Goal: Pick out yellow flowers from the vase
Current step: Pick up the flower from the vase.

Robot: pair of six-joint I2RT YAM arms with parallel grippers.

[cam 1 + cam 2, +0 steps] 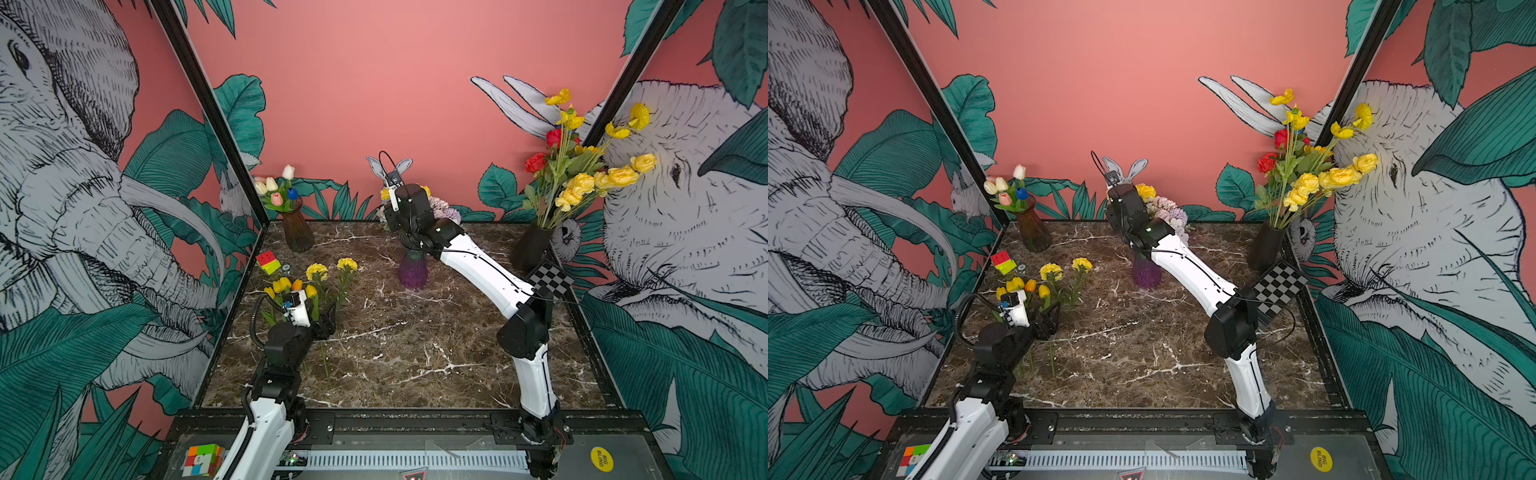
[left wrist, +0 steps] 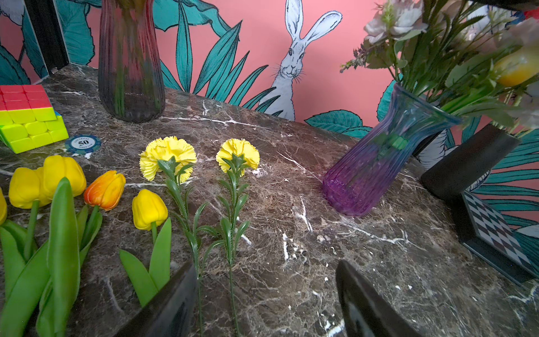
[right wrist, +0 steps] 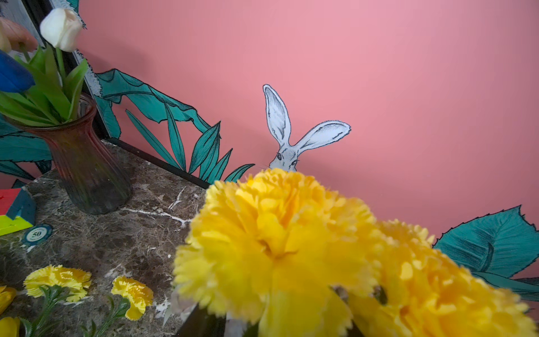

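Observation:
The purple vase (image 1: 412,270) stands mid-table holding lilac-white clusters and yellow carnations (image 3: 277,233). My right gripper (image 3: 280,324) is up among these blooms; the yellow heads cover its jaws, and only one dark finger (image 3: 201,321) peeks out. Two yellow carnations (image 2: 167,156) and several yellow tulips (image 2: 61,175) lie on the marble at the left. My left gripper (image 2: 267,265) hovers open and empty just over their stems. More yellow flowers (image 1: 582,183) stand in the black vase (image 1: 532,245) at the back right.
A brown vase (image 1: 297,235) with white, pink and blue tulips stands back left. Near it are a Rubik's cube (image 1: 268,262) and a poker chip (image 2: 83,143). A checkerboard card (image 1: 550,280) lies by the black vase. Red roses (image 1: 535,162) share that vase.

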